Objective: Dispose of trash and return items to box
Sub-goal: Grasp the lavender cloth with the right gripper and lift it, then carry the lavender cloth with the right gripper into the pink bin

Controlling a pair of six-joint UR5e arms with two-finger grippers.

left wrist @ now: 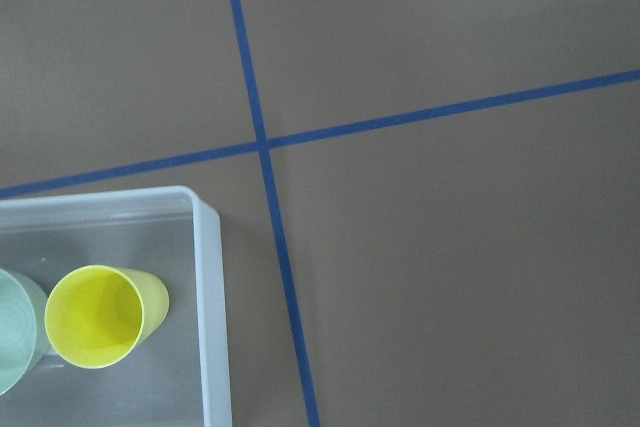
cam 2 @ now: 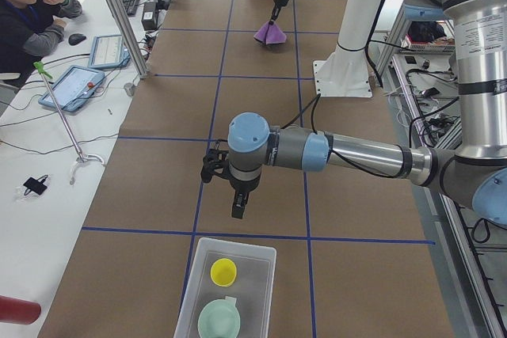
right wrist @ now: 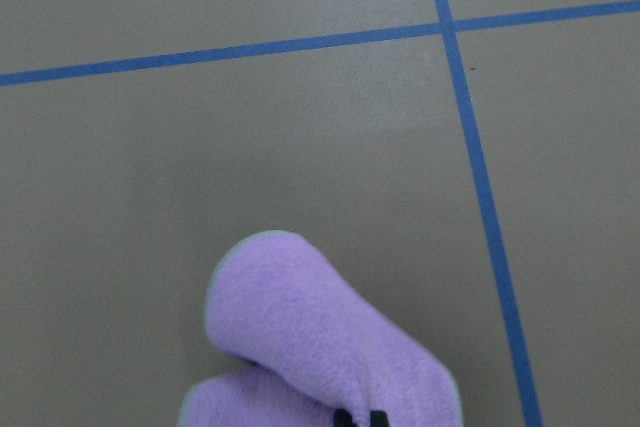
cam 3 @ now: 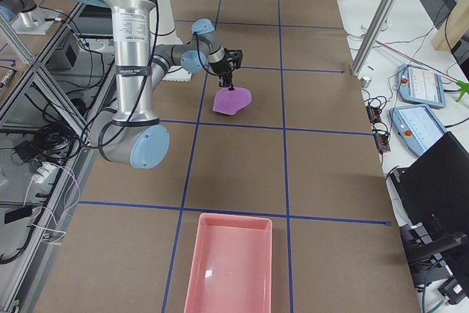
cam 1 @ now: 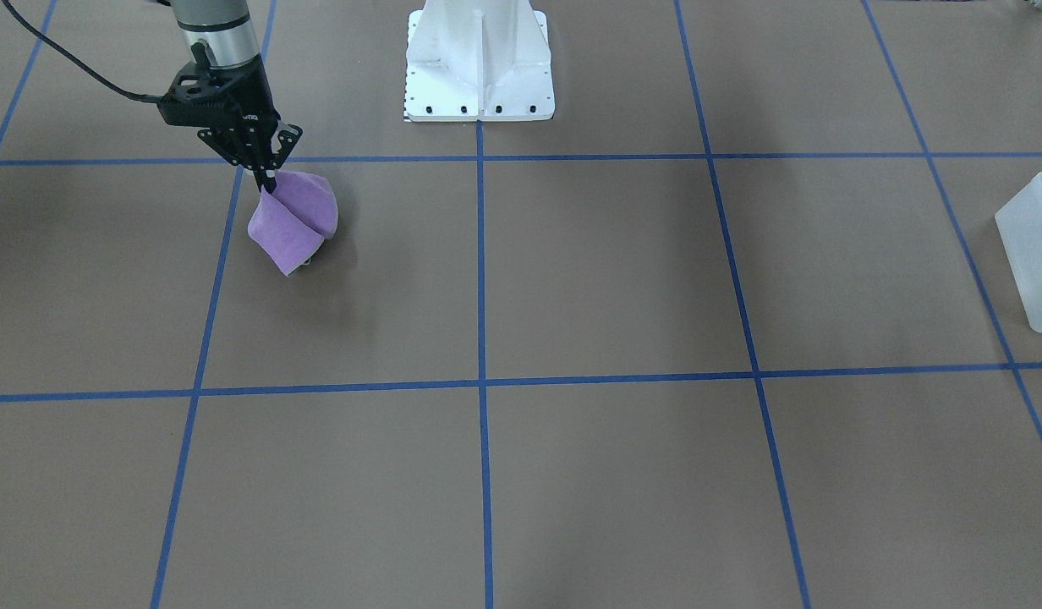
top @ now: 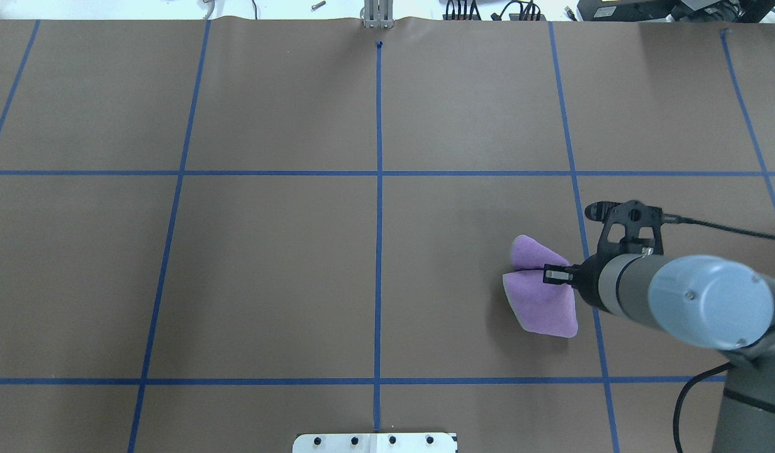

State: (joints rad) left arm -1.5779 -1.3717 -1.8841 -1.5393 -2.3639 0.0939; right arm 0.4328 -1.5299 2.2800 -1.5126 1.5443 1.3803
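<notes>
Small tapered yellow plastic cup (left wrist: 100, 315) is upright, mouth up, inside the frosted translucent white plastic bin (left wrist: 208, 307) with rounded edges. A pale green round bowl (cam 2: 219, 320) is in the same bin just beside it, also mouth up. Can't tell if the two touch. The bin sits at the robot's left end of the surface (cam 1: 614, 271), squared to a blue tape line.

Left gripper (cam 2: 237, 213) points down and hangs over bare surface near the bin's short wall, not over the bin. It only shows in the side view, so I can't tell whether the jaws are open or closed.

The surface is brown paper with a blue tape grid. The white metal arm pedestal (cam 1: 479, 63) is bolted at mid-length.

Right gripper (cam 1: 267, 180) is further along, pointing down, jaws closed on a fold of a purple fleece cloth (cam 1: 294, 222). The cloth drapes from the pinch in two lobes. Its lower corner is at or just above the surface, and I can't tell which.

At the far end there's a pink rectangular plastic tray (cam 3: 227, 262), well apart from the cloth.

Room: aluminium frame posts along one long side. A seated operator in glasses (cam 2: 28, 13) is at a white desk with tablets, a keyboard and cables.
</notes>
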